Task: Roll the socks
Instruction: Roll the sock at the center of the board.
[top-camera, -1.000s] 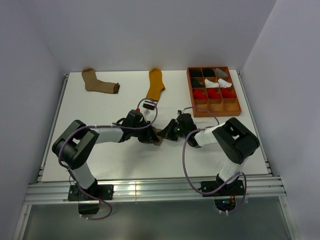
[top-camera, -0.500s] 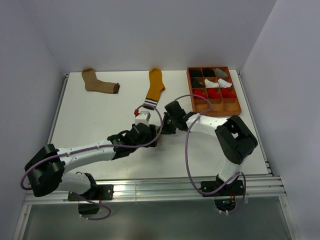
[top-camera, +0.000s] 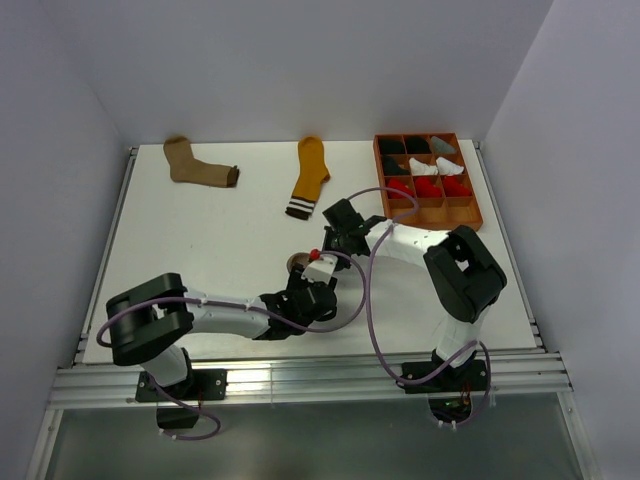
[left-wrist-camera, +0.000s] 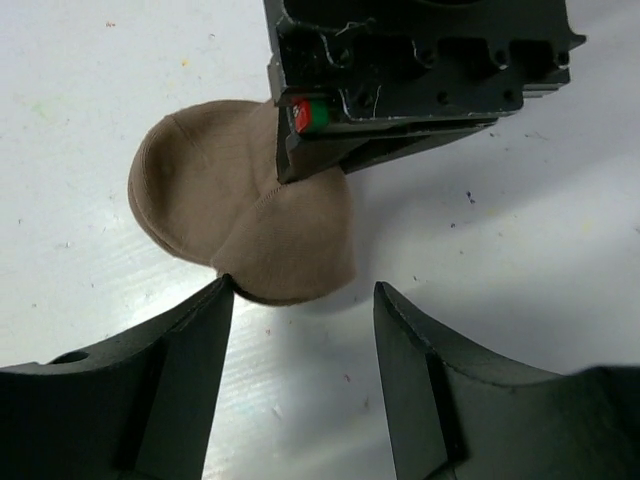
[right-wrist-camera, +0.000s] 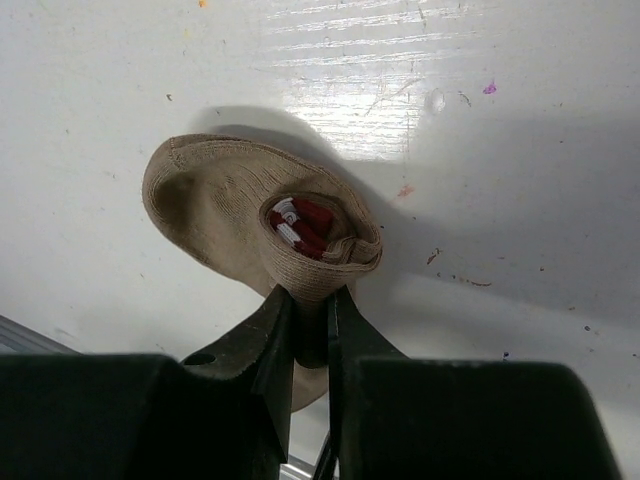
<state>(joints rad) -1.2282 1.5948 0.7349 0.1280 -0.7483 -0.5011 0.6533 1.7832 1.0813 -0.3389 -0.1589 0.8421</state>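
Observation:
The light brown sock lies bunched on the white table, its red-white striped cuff tucked inside the roll. My right gripper is shut on the folded edge of that roll. My left gripper stands open just short of the same sock; its left fingertip touches the sock's near edge and nothing is between the jaws. In the top view the sock shows between the two grippers at mid-table. The tan sock with a dark cuff and the mustard sock lie flat at the back.
An orange compartment tray at the back right holds black, white, grey and red rolled sock bundles. The right forearm and its purple cable loop run close in front of the tray. White walls enclose the table on three sides.
My left gripper has opened, let go of the light brown sock and stayed close beside it. The right gripper has stayed shut on the sock.

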